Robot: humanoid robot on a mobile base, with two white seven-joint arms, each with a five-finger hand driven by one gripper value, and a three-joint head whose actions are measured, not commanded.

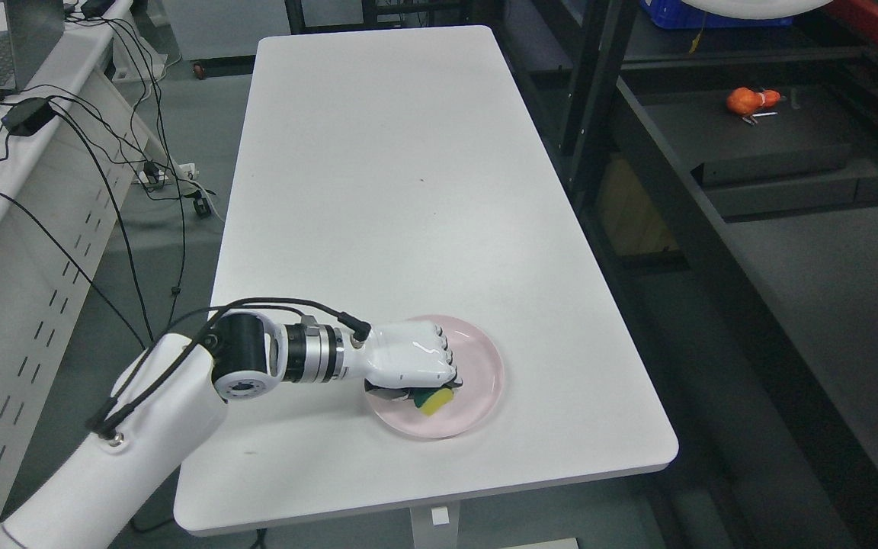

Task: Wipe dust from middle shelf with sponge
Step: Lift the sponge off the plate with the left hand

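Currently my white left robot hand curled around yellow-green rectangular sponge on round pink plate, near white table's front edge. Early stage: black metal shelf, right of table, unwiped.

The left arm is glossy white with rounded shells. A black joint housing with a round end cap sits before a silver ringed wrist. Black cables loop along the forearm. The left hand is white, with moulded fingers.
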